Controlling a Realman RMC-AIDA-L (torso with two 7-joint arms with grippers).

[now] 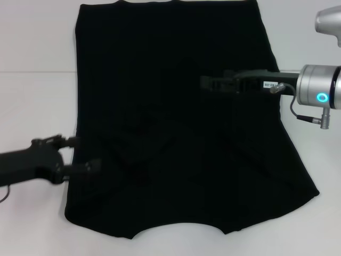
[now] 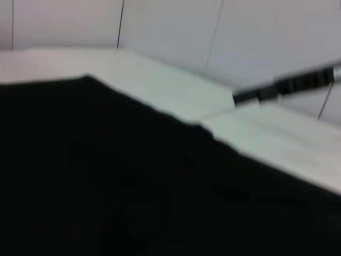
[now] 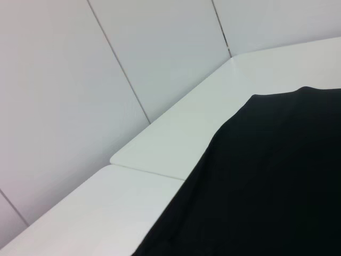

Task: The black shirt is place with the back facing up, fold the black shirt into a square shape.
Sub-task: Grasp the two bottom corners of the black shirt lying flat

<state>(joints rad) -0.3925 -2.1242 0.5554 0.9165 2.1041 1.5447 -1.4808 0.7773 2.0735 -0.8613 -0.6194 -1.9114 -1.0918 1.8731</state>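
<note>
The black shirt (image 1: 176, 117) lies spread flat on the white table (image 1: 32, 101), plain side up (no lettering shows). The left gripper (image 1: 80, 157) sits at its left edge, fingers apart. The right gripper (image 1: 210, 84) hovers over the cloth; its fingers are open.

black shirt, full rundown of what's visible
The black shirt is plain soft fabric, no lettering showing, spread flat on the white table with mild creases near the robot. Both sleeves look already folded in. A notch sits in its near edge. The left gripper is at its left edge; the right gripper reaches over its right side.
</note>
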